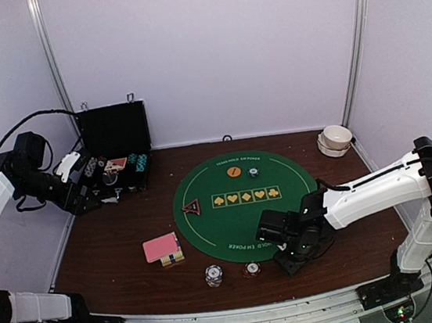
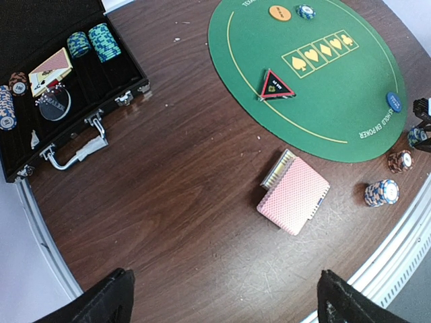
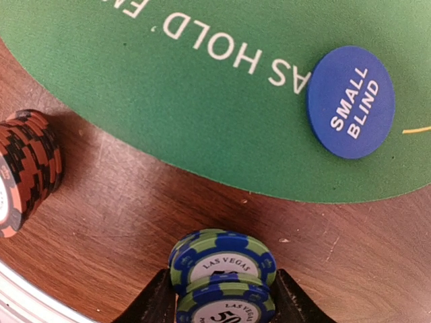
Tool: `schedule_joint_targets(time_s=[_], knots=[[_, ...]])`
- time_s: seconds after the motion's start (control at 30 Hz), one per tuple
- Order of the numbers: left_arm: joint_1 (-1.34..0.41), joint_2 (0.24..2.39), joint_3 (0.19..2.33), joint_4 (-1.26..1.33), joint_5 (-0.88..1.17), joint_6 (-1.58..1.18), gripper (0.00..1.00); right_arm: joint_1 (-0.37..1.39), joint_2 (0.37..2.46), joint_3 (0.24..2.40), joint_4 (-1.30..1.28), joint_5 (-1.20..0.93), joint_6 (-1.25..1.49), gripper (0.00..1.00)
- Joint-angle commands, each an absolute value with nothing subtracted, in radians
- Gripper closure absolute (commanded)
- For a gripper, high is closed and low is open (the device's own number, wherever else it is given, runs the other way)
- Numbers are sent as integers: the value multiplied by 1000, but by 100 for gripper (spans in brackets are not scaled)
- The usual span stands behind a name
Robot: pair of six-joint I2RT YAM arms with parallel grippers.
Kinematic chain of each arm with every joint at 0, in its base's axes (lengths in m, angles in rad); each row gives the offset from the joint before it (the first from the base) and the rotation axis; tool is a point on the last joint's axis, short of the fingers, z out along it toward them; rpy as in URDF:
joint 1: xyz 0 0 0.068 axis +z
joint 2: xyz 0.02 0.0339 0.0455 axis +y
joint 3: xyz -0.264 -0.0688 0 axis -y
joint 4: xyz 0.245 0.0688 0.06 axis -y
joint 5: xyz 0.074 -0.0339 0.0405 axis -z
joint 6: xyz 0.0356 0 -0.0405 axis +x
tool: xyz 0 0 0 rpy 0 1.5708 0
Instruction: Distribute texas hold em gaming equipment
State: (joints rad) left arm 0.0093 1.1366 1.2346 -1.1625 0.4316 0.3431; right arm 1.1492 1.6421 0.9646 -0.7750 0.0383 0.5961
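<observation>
One short stack of blue-and-green poker chips (image 3: 222, 266) is between the fingers of the right gripper (image 3: 221, 296), over bare table (image 3: 121, 222) just short of the green mat (image 3: 168, 101) edge — whether it touches the wood I cannot tell. Ahead and to the right of that gripper, the blue SMALL BLIND disc (image 3: 350, 101) lies inside the mat's rim. To the gripper's left, apart from it, an orange-and-black chip stack (image 3: 23, 171) stands near the table's front edge, with open wood between.

The left gripper (image 2: 225, 286) hangs well above the table, fingers spread wide, holding nothing. Its camera shows what the right wrist's misses — the pink-backed cards (image 2: 294, 195) ahead of it with room all round, the triangle marker (image 2: 276, 85) on the mat beyond, and the open black case (image 2: 54, 87) off to its left. Only the top view shows the white bowl (image 1: 337, 137) in the far corner.
</observation>
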Motion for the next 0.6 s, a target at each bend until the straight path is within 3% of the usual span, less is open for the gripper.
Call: schedule_joint_targets(time_s=[0.0,0.13,0.27,0.57], knots=[[5,1119,1250,-1166,454,357,3,1144,1632,986,-795,71,597,53],[5,1117,1250,-1167,454,357,3,1145,1639,992,-796,70,593,52],[5,1112,1247,-1167,456,357,3,1144,1640,1001,-804,64,587,40],[5,1112,1247,-1166,461,359,2,1145,1622,1010,-821,60,586,43]])
